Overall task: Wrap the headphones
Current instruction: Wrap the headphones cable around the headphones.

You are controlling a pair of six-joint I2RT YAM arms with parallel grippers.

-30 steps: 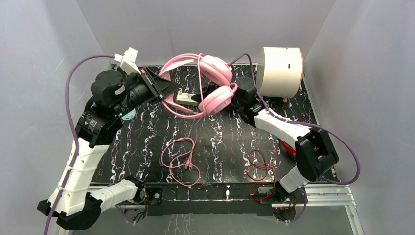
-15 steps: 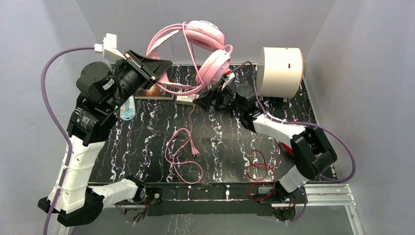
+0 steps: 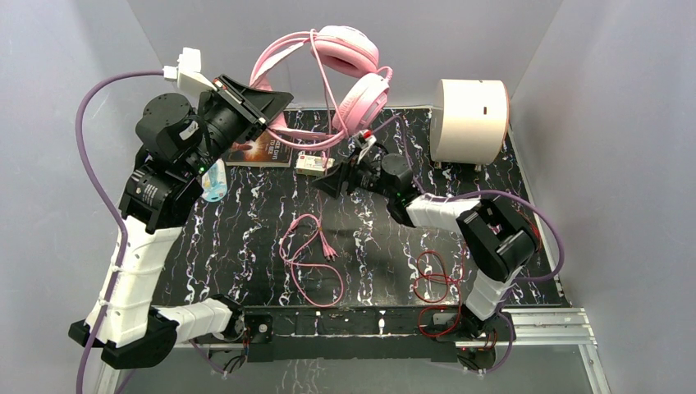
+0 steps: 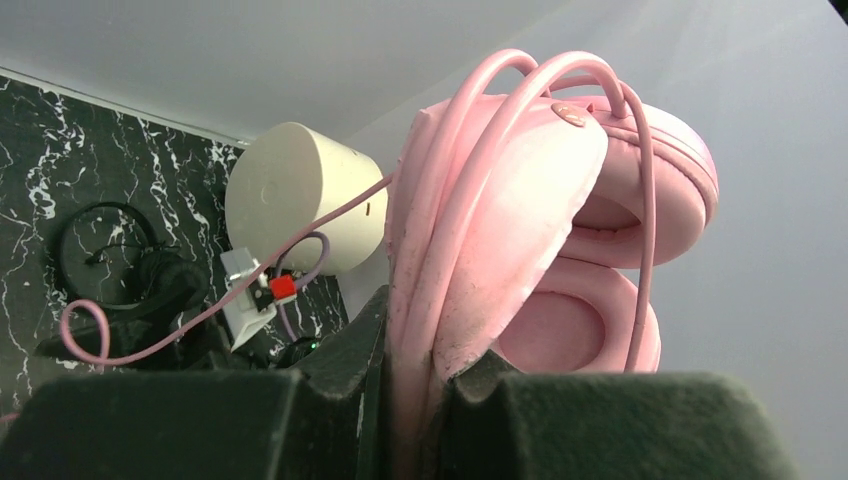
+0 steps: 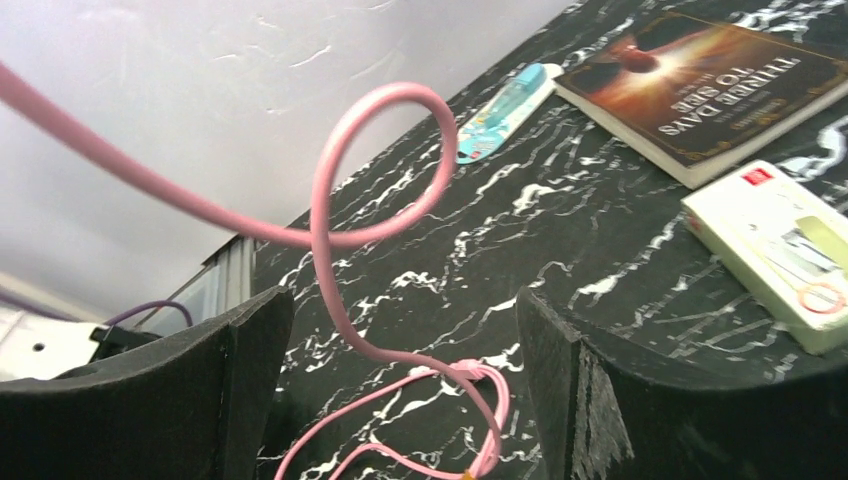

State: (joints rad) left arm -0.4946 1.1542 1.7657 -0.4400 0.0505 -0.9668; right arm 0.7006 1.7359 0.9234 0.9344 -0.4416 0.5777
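Left fingers (image 4: 640, 430) clamped on pink headphones (image 4: 520, 210); right fingers (image 5: 640, 400) apart, cable (image 5: 330, 235) between, book (image 5: 700, 85) nearby.

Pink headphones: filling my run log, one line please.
left gripper shut on pink headphones | above table | right gripper open | cable dangling

Headphones (image 4: 640, 190): pink, earpads look like soft matt leatherette. Headband pad (image 4: 500, 230): matt, grey scuffs, grubby. Cable (image 5: 335, 200): smooth, rubbery, slight sheen. L fingers (image 4: 200, 420) + R fingers (image 5: 640, 400): matt black, fine-grained rough texture. Table (image 5: 420, 290): black marble-look w/ white veins, smooth, semi-gloss. Book (image 5: 710, 90): glossy paper cover. Box (image 5: 780, 240): white card, smooth. Cylinder (image 3: 469, 119): cream, matt. Arm sleeves (image 3: 135, 279): wrinkled white fabric. Front rail (image 3: 542, 328): bare metal.
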